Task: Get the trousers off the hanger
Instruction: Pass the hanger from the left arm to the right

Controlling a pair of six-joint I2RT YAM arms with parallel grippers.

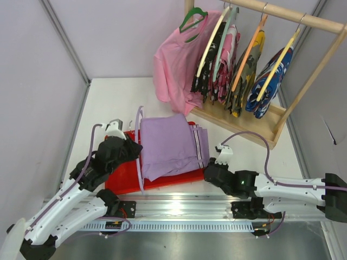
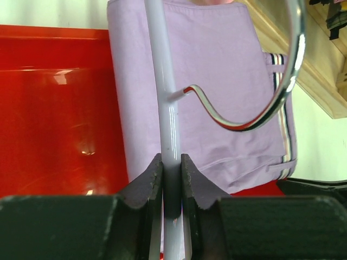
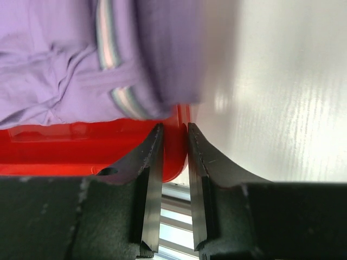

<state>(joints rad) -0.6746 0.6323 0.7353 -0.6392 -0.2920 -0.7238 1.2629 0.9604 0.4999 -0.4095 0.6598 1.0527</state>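
On the red tray [image 1: 122, 181]: the lavender trousers [image 1: 168, 143] lie folded flat and cover the tray's right half, striped waistband toward its right edge.
Hanger [image 1: 139, 162]: its pale bar crosses the tray's middle from far side to near side, along the left edge of the cloth. In the left wrist view the metal hook [image 2: 293, 70] curves over the fabric.
Left gripper [image 2: 172, 160]: over the tray's left half, fingers pinched tight on the hanger's bar.
Right gripper [image 3: 174, 130]: at the tray's near right corner, fingers narrow, with the red rim filling the gap between them — it grips the tray.
Black speckled trousers [image 1: 201, 81]: beyond the tray's far right corner, hanging on the wooden rack [image 1: 320, 65] among other garments.
Pink shirt [image 1: 173, 70]: on the rack end nearest the tray — draped low, well apart from both grippers.
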